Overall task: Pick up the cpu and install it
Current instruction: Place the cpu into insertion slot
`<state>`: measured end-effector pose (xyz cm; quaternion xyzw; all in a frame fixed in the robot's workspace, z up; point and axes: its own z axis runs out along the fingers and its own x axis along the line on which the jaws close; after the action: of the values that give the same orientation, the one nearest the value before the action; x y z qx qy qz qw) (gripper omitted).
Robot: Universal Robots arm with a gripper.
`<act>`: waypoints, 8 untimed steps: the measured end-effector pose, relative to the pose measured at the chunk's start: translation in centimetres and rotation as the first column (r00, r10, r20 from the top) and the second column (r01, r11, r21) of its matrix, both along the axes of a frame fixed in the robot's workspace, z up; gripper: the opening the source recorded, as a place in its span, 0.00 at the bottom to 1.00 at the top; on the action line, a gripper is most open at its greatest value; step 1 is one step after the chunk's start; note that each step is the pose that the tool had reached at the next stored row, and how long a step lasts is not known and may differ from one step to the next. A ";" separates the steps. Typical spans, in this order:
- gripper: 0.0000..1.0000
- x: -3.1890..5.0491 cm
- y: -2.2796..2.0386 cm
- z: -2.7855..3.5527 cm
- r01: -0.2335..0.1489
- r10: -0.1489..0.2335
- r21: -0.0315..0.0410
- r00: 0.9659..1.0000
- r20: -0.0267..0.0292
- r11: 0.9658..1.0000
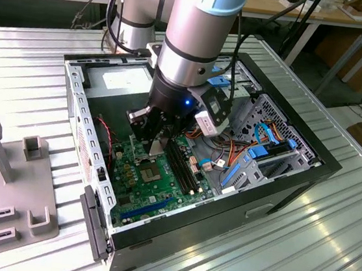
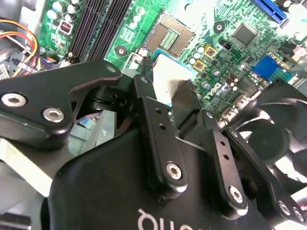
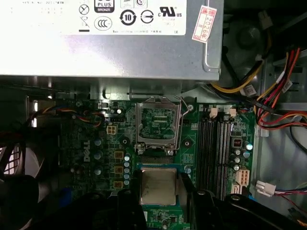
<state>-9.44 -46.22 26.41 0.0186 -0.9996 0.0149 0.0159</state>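
Observation:
The cpu (image 3: 158, 186) is a small square chip with a plain metal top, and my gripper (image 3: 159, 196) is shut on its edges. It hangs above the green motherboard (image 3: 96, 143), a short way off the open socket (image 3: 158, 125) with its metal frame. In the second wrist view the cpu (image 2: 167, 76) sits between the black fingers (image 2: 144, 93), with the socket (image 2: 170, 38) just beyond it. The exterior view has the gripper (image 1: 157, 144) low inside the open computer case (image 1: 280, 186), holding the cpu (image 1: 158, 148) over the motherboard (image 1: 156, 185).
Black memory slots (image 3: 216, 148) run beside the socket. A grey power supply (image 3: 110, 43) sits past it, with bundles of coloured cables (image 3: 273, 96) to one side. A black fan (image 2: 273, 139) is close to the gripper. A grey fixture (image 1: 6, 181) stands at the exterior view's left.

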 end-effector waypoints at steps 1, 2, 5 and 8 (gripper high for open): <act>0.41 0.04 0.00 -0.17 0.000 0.000 0.000 1.000 -0.002 1.000; 0.41 0.04 0.00 -0.29 0.000 0.000 0.000 1.000 -0.005 1.000; 0.41 0.02 0.00 -0.34 0.000 0.000 0.000 1.000 -0.007 1.000; 0.41 0.03 0.00 -0.35 0.000 0.000 0.000 1.000 -0.007 1.000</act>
<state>-9.41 -46.22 26.06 0.0186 -0.9995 0.0148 0.0195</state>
